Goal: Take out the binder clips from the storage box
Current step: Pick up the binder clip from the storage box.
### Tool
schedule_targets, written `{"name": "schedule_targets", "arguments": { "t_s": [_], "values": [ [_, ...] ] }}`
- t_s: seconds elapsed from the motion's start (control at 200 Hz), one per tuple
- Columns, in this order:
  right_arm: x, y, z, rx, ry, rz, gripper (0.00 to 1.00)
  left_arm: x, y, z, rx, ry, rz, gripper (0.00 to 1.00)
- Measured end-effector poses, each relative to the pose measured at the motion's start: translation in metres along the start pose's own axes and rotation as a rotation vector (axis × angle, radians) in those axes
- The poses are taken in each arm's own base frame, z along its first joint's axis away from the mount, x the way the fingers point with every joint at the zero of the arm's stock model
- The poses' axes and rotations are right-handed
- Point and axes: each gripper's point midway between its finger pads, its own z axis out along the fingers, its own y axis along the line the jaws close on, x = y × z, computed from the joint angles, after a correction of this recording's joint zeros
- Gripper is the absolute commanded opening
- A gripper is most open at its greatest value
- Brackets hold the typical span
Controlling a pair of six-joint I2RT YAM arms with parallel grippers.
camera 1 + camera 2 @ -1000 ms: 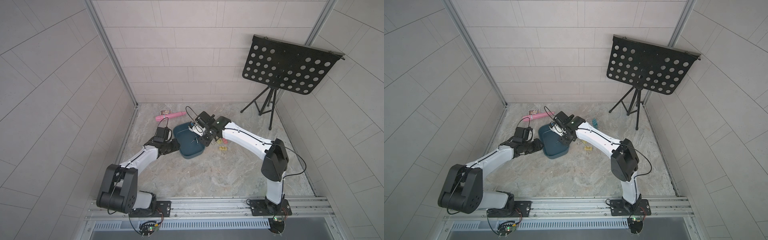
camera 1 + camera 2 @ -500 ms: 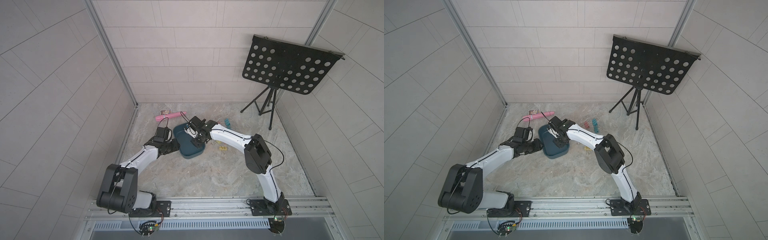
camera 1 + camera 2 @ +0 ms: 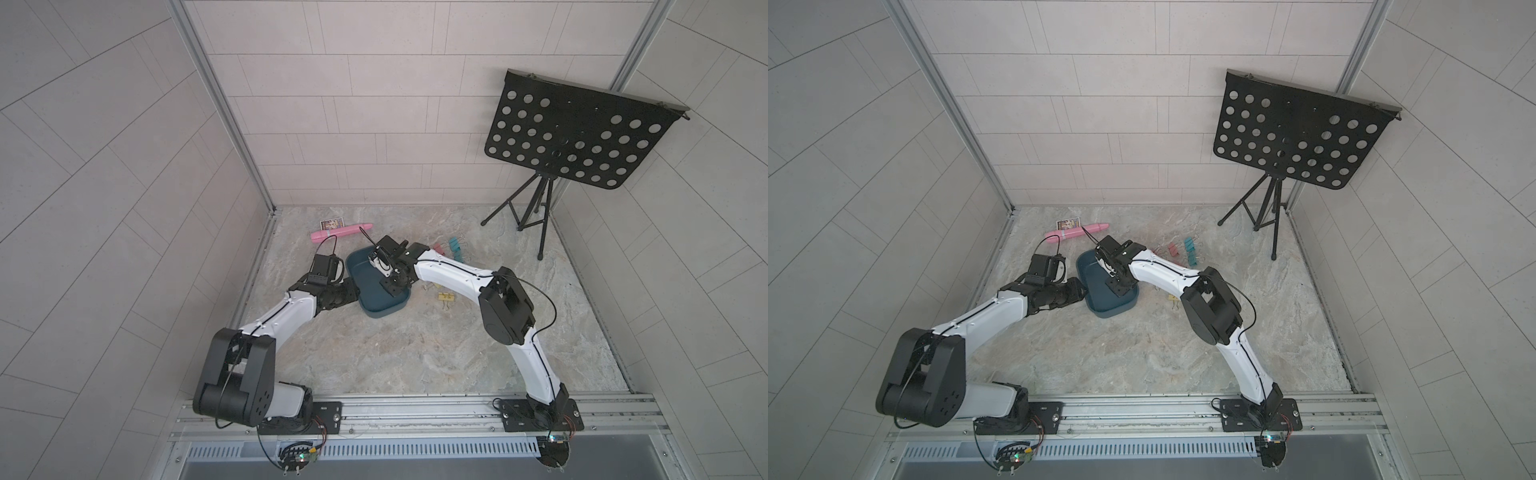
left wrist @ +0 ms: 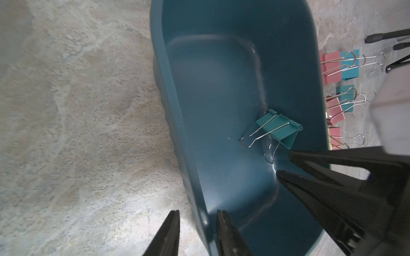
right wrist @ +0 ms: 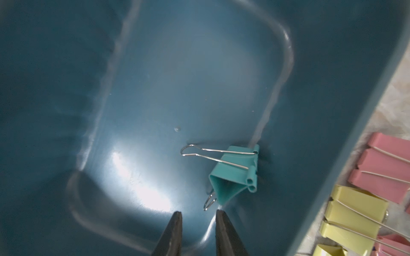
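Though narrowly parted, right gripper (image 5: 198,213) empty

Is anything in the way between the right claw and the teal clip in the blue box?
No, nothing visible. The right gripper hangs open inside the storage box, its tips just short of the teal binder clip. Only bare box floor lies between them.

You have the storage box (image 3: 376,309) mid-surface (image 3: 415,353), with one binder clip (image 4: 277,129) inside near its right wall. Your right pincer (image 5: 198,212) sits in the box just beside that clip. Your left pincer (image 4: 198,212) straddles the box's left wall. More binder clips (image 3: 455,246) lie right of the box, and the tube (image 3: 340,232) and card (image 3: 332,223) lie behind it.
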Motion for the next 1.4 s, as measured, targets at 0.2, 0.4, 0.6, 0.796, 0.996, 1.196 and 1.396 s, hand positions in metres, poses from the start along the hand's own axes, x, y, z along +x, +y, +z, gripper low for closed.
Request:
{"name": "schedule_targets", "arguments": {
  "t_s": [0.2, 0.4, 0.6, 0.796, 0.996, 1.196, 1.396],
  "values": [
    [0.000, -0.002, 0.004, 0.015, 0.008, 0.004, 0.29, 0.000, 0.000, 0.000, 0.000, 0.002, 0.000, 0.37],
    [-0.002, -0.007, 0.007, 0.043, 0.009, 0.003, 0.29, 0.001, 0.000, 0.000, 0.002, 0.003, -0.001, 0.37],
    [0.000, -0.008, 0.014, 0.055, 0.028, 0.001, 0.29, 0.001, 0.000, 0.000, 0.002, 0.003, -0.001, 0.37],
    [0.000, -0.009, 0.020, 0.063, 0.036, 0.000, 0.27, 0.001, 0.000, 0.000, 0.003, 0.004, -0.001, 0.37],
    [0.000, -0.012, 0.020, 0.079, 0.035, 0.001, 0.21, 0.001, -0.001, 0.000, 0.005, 0.005, -0.001, 0.37],
    [0.000, -0.014, 0.026, 0.095, 0.037, 0.001, 0.12, 0.001, -0.001, 0.000, 0.006, 0.005, -0.001, 0.37],
    [-0.001, -0.016, 0.032, 0.106, 0.035, 0.001, 0.03, 0.001, -0.001, 0.000, 0.006, 0.005, -0.001, 0.37]
  ]
}}
